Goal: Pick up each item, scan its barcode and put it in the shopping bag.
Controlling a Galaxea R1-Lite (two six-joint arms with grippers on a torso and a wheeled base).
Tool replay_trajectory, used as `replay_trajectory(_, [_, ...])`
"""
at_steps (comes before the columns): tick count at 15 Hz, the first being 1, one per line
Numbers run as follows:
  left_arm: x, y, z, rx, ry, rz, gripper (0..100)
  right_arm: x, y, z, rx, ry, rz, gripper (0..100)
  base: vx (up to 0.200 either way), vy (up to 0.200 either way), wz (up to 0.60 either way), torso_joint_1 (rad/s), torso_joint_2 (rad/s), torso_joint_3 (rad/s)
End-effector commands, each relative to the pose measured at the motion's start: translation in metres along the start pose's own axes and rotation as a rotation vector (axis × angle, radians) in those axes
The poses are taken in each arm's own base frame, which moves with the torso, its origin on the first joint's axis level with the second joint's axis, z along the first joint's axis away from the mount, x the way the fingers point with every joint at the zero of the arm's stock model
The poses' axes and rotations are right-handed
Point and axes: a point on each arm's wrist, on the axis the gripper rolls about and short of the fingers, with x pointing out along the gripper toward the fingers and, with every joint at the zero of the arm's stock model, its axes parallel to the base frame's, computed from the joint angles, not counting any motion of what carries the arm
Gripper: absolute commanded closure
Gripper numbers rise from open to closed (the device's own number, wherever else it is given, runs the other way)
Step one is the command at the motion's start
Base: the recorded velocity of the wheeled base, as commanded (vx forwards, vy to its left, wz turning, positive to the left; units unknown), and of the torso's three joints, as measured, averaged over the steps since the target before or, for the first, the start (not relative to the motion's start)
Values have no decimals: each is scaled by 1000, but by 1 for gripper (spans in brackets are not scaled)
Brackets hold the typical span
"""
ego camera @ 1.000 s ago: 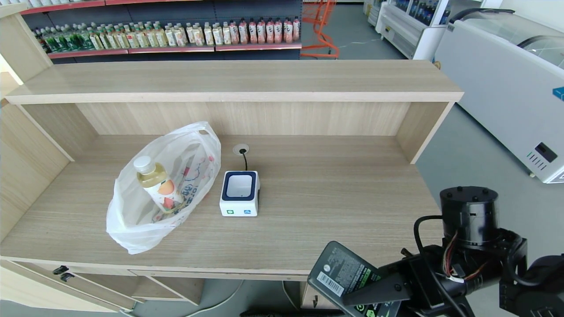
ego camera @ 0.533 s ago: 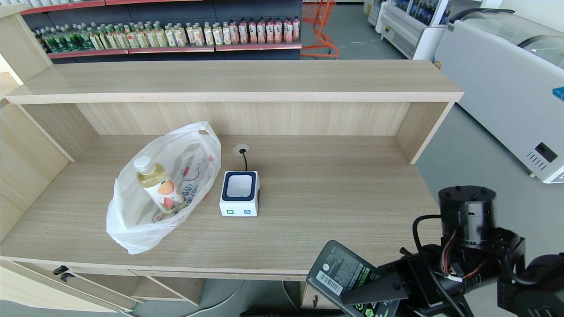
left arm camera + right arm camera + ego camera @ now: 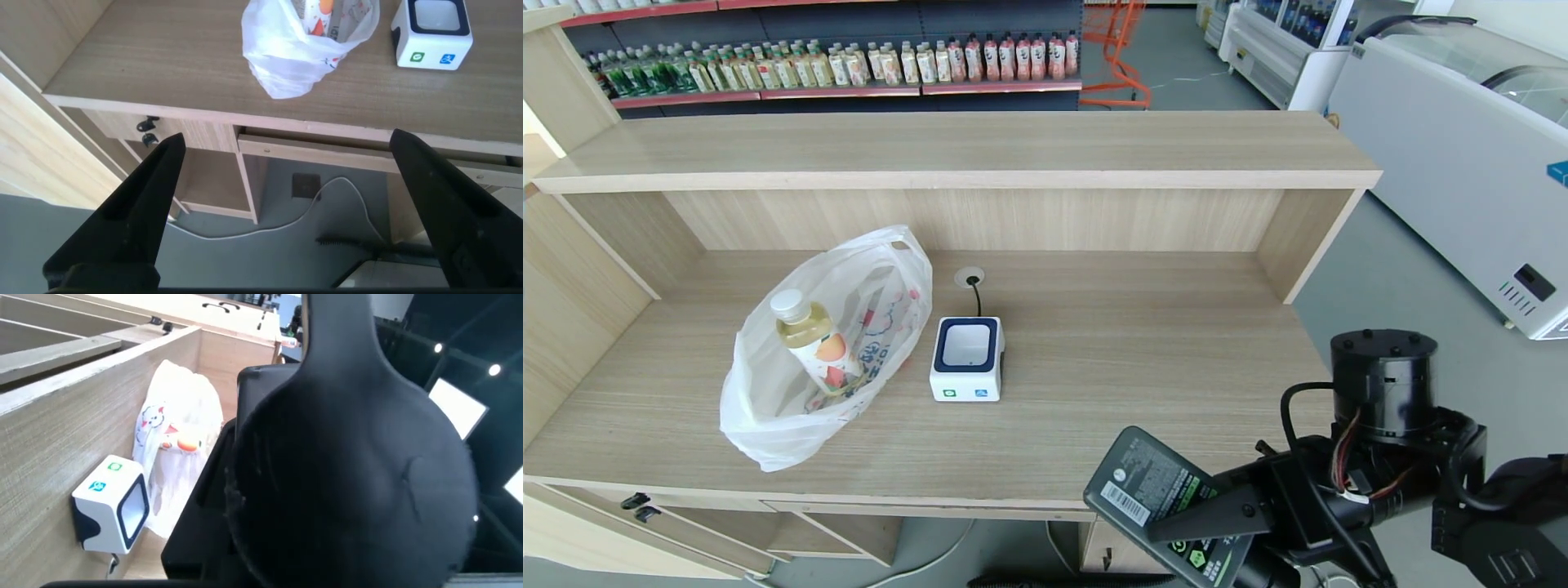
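R: your right gripper (image 3: 1176, 531) clamps dark barcoded pouch (image 3: 1143, 482) | barcode scanner (image 3: 966, 357) well ahead-left of it | L: left gripper (image 3: 286, 140) spread wide

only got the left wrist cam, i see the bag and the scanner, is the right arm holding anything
Observer: Yes. The right gripper is shut on a dark pack, with a white barcode label facing up.
Operator: is it over the scanner
Observer: No. The pack is by the counter's front edge, to the robot's right of the scanner, not above it.
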Motion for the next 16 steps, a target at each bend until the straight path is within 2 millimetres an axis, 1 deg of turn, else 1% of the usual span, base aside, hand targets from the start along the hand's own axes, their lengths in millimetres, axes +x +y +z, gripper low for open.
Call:
replay_trajectory(1, [0, 0, 0, 0, 0, 1, 0, 1, 2, -1, 2, -3, -2, 100, 0, 0, 0, 0, 0, 0])
replay_trajectory(4, [0, 0, 0, 0, 0, 1, 0, 1, 1, -2, 1, -1, -1, 100, 0, 0, 0, 0, 0, 0])
replay_trajectory(5, [0, 0, 0, 0, 0, 1, 0, -1, -2, -3, 2, 7, 0, 100, 0, 0, 0, 0, 0, 0])
replay_trajectory(6, [0, 0, 0, 0, 0, 1, 0, -5, -8, -6, 20, 24, -1, 100, 0, 0, 0, 0, 0, 0])
replay_trajectory(7, [0, 0, 0, 0, 0, 1, 0, -16, -19, -10, 79, 62, 2, 100, 0, 0, 0, 0, 0, 0])
replay_trajectory(8, [0, 0, 0, 0, 0, 1, 0, -36, -31, -15, 231, 162, 31, 100, 0, 0, 0, 0, 0, 0])
replay_trajectory(9, [0, 0, 0, 0, 0, 1, 0, -60, -33, -13, 519, 373, 99, 100, 0, 0, 0, 0, 0, 0])
replay_trajectory(10, [0, 0, 0, 0, 0, 1, 0, -66, -39, -10, 743, 541, 107, 100, 0, 0, 0, 0, 0, 0])
replay_trajectory(11, [0, 0, 0, 0, 0, 1, 0, -74, -50, -12, 898, 721, 59, 100, 0, 0, 0, 0, 0, 0])
replay_trajectory(12, [0, 0, 0, 0, 0, 1, 0, -83, -54, -12, 1026, 816, 1, 100, 0, 0, 0, 0, 0, 0])
replay_trajectory(13, [0, 0, 0, 0, 0, 1, 0, -97, -55, -16, 1216, 909, -105, 100, 0, 0, 0, 0, 0, 0])
replay_trajectory(14, [0, 0, 0, 0, 0, 1, 0, -104, -56, -17, 1367, 960, -198, 100, 0, 0, 0, 0, 0, 0])
replay_trajectory(15, [0, 0, 0, 0, 0, 1, 0, -107, -58, -19, 1444, 977, -254, 100, 0, 0, 0, 0, 0, 0])
replay_trajectory(16, [0, 0, 0, 0, 0, 1, 0, -110, -63, -26, 1675, 1008, -446, 100, 0, 0, 0, 0, 0, 0])
